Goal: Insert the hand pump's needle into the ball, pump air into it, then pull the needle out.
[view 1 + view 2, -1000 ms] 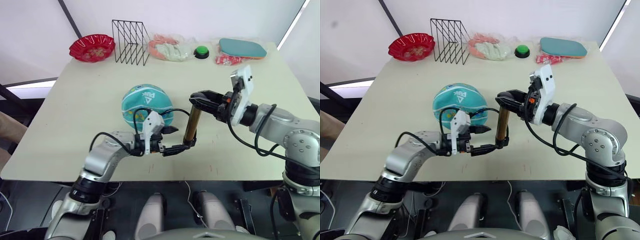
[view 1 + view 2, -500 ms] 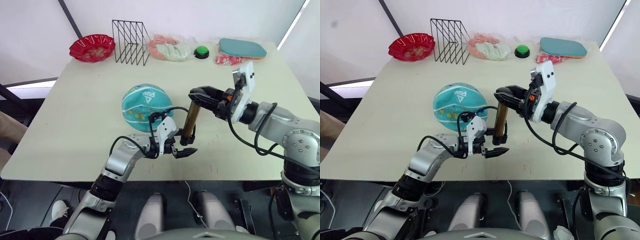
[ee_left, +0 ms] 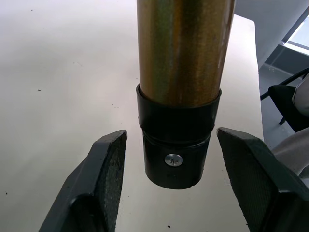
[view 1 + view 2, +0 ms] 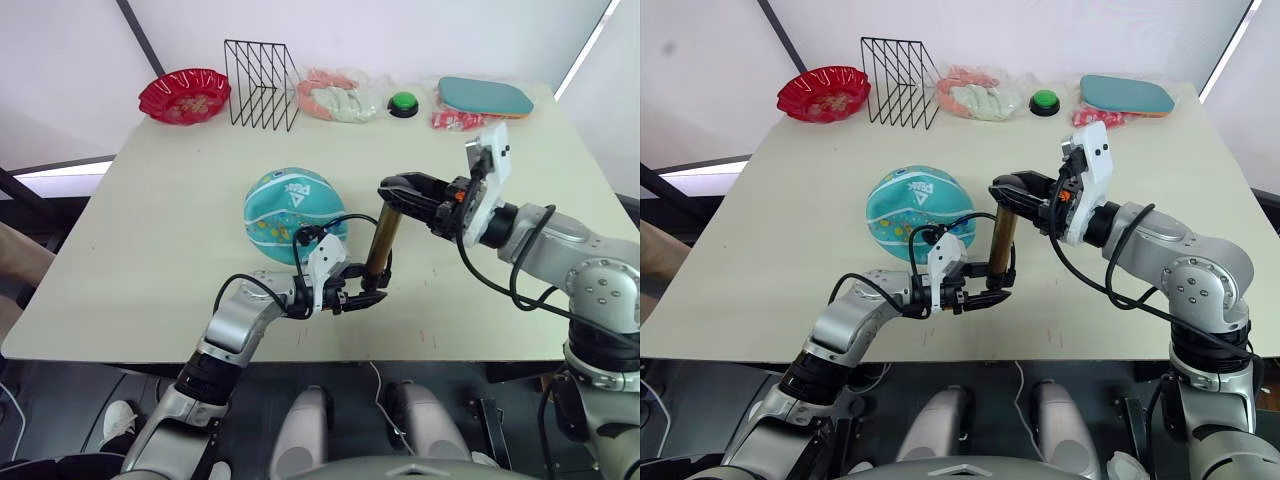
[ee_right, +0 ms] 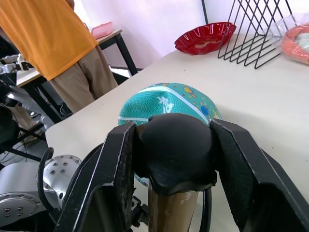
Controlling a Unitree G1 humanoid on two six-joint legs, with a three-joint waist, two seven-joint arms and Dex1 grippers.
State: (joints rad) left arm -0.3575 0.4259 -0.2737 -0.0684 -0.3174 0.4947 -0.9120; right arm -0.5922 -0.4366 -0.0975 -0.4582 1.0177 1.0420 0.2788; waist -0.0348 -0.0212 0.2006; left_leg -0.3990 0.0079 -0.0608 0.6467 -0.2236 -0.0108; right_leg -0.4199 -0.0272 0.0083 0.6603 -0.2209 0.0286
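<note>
I see the hand pump [image 4: 380,243] standing upright above the table [image 4: 160,200], just beside the ball [image 4: 292,213], on the ball's right side. The right gripper [image 5: 169,154] is closed on the pump's black handle [image 5: 174,150]; in the right wrist view both fingers press against the handle, and this handle hides most of the gold barrel under it. The left gripper [image 3: 169,159] is at the lower end of the pump. Its fingers [image 3: 108,169] are open, one on each side of the black end cap [image 3: 176,150], with a clear gap on both sides, so it holds nothing. In the left wrist view the barrel is cut off by the edge of the picture, and the end cap shows one small screw.

The thin black hose [image 4: 335,222] makes a loop from the pump toward the ball. I cannot make out the needle; the end of the hose is lost behind the left gripper and its white wrist part, so I cannot tell if it touches the ball.

The ball carries a white logo [image 4: 294,192], but the letters are too small for me to read with certainty. The small cartoon prints are also not clear.

At the far edge of the table there are a red bowl [image 4: 184,95], a black wire rack [image 4: 261,84], a plastic bag [image 4: 338,95] with something orange and pale inside, a green button [image 4: 402,103] and a teal paddle [image 4: 484,96]. In the right wrist view a person [image 5: 58,48] in an orange shirt stands beyond the table; the upper part is cut off.
</note>
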